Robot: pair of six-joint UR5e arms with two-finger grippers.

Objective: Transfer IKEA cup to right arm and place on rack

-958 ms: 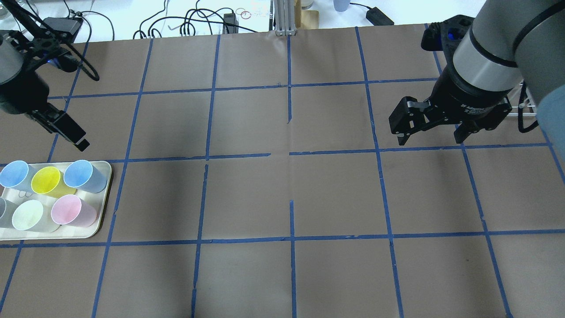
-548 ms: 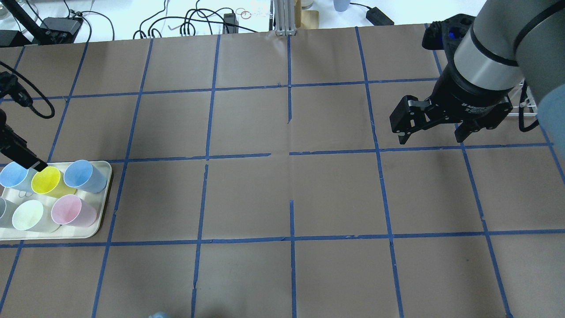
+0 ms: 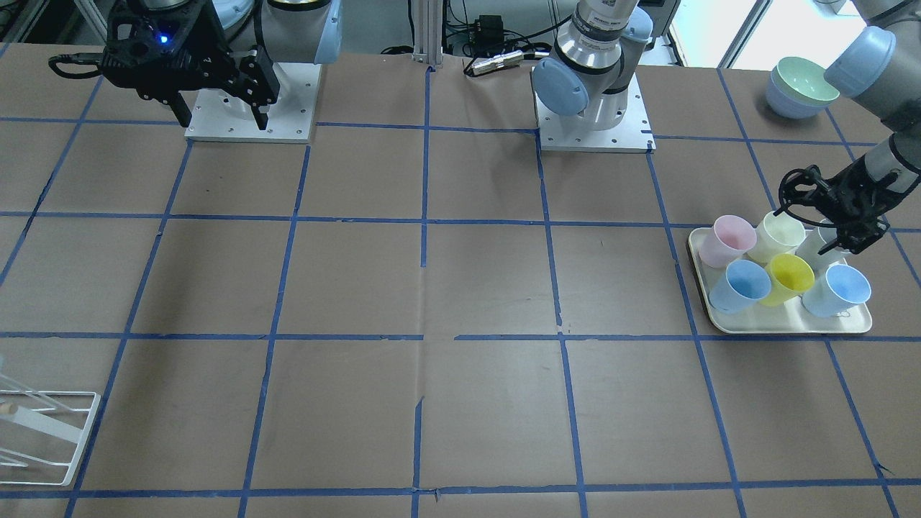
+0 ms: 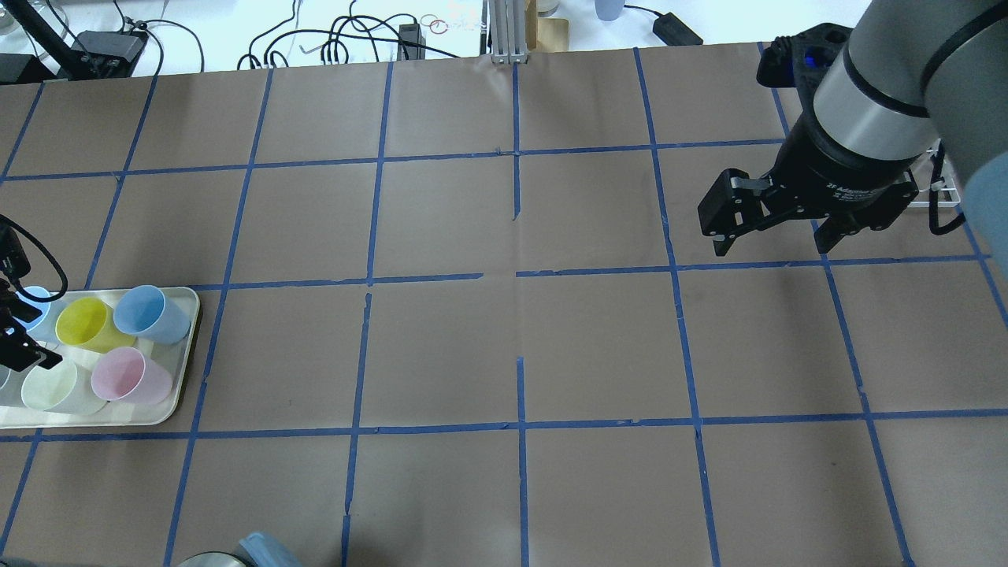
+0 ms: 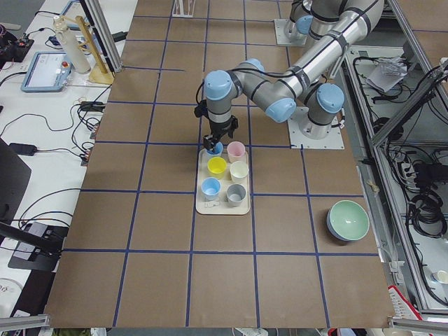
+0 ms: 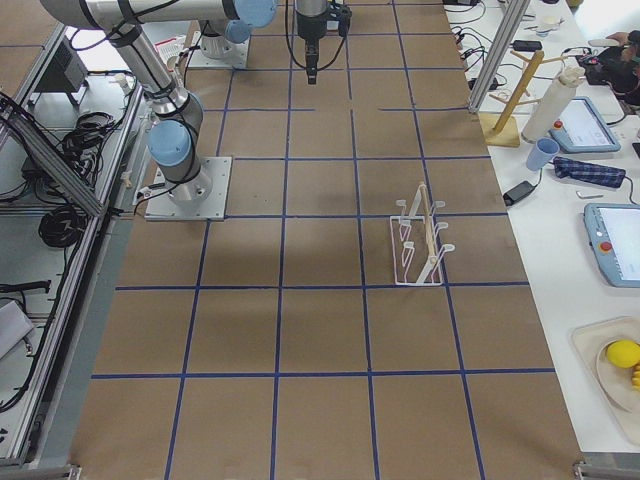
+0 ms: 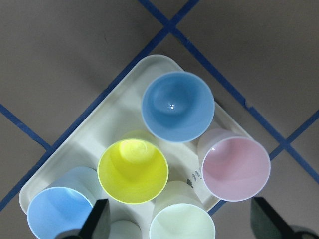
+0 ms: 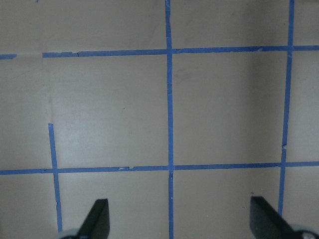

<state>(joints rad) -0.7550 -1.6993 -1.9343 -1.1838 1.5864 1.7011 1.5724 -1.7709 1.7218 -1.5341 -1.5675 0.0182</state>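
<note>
The IKEA cup [image 4: 49,387], pale cream with a greenish tint, stands upright in the cream tray [image 4: 187,331] at the table's left end, between a grey cup [image 5: 236,192] and a pink cup [image 4: 126,376]. It also shows in the front view [image 3: 781,232] and the left wrist view [image 7: 182,225]. My left gripper [image 4: 20,346] hovers open and empty above the tray, clear of the cups; in the front view [image 3: 838,226] it partly hides the grey cup. My right gripper [image 4: 772,249] hangs open and empty over the right side. The white wire rack [image 6: 420,245] stands at the far right [image 3: 36,432].
The tray also holds a yellow cup [image 4: 83,323] and two blue cups [image 4: 150,313] [image 7: 55,214]. Stacked green and blue bowls [image 3: 802,83] sit near the left arm's base. Cables lie beyond the table's back edge [image 4: 339,39]. Blue tape marks a grid on the brown table.
My left gripper has moved from the back left toward me and now hangs over the tray's left side. The right gripper has barely shifted. No cup has moved.
</note>
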